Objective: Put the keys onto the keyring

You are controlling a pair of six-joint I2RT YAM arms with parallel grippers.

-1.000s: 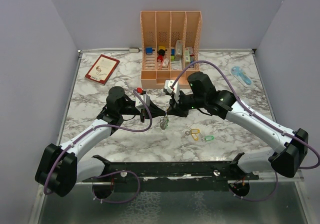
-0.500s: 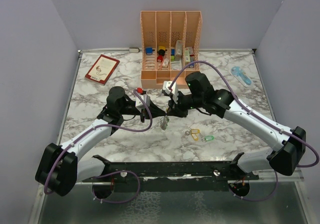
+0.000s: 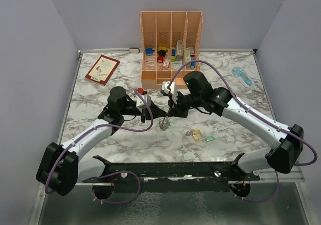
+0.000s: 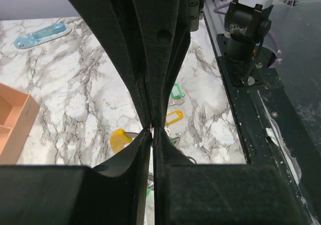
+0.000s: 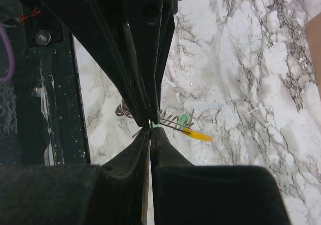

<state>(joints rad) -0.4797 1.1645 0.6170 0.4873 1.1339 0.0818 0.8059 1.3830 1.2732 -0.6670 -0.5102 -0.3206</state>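
Marble table (image 3: 100, 130), top camera: the left gripper (image 3: 159, 116) and the right gripper (image 3: 169, 114) meet tip to tip near its middle. The keyring (image 3: 164, 125), with a greenish key on it, sits just at six o'clock from the two tips. Two loose keys, a yellow key (image 3: 194, 133) and a green key (image 3: 209, 139), lie on the marble at four o'clock from it, apart from both grippers. A peach organizer (image 3: 170, 29) stands at twelve o'clock on the table, a red book (image 3: 102, 68) lies at ten and a light blue tool (image 3: 242, 76) at two.

Left wrist camera: the jaws are pressed together to a thin seam, and what they pinch cannot be made out. A yellow key head shows at eight o'clock, just beside the tips. The loose yellow and green keys lie between one and two o'clock.

Right wrist camera: the jaws are likewise closed tight, with a sliver of green touching the tips. Silver coils of the keyring show at ten o'clock, and a green and a yellow key head fan out at four.
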